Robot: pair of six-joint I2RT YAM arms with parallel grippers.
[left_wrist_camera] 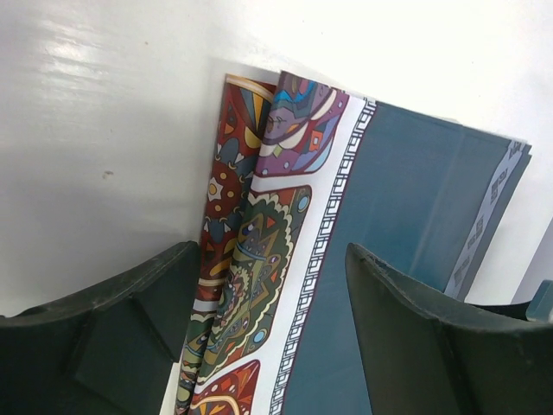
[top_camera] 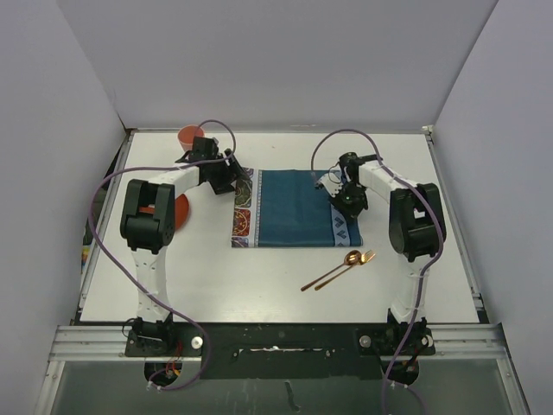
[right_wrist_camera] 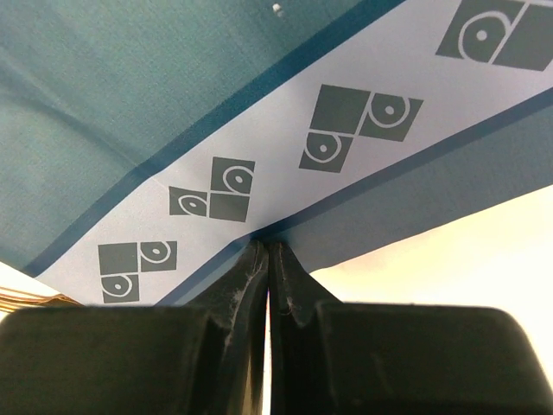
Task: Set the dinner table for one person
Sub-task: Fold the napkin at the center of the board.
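The broad, flat, glossy white desk (top_camera: 259, 298) lies beneath both arms. The left fingers (left_wrist_camera: 276, 259) stand well apart and hold nothing, straddling the left end of the placemat (top_camera: 289, 207), a bright multicoloured printed band lying in folded layers. The right fingers (right_wrist_camera: 266, 246) are pressed fully together, tips touching the mat's pale right band of grey squares and circles, though I cannot tell whether any cloth is nipped. The mat is a matte teal rectangle, and a slim copper-coloured spoon and fork rest on the desk near its right corner.

A robotics lab cell: plain white panels (top_camera: 285, 60) enclose the white tabletop (top_camera: 259, 294), with an aluminium rail (top_camera: 86, 341) across the frame's bottom.
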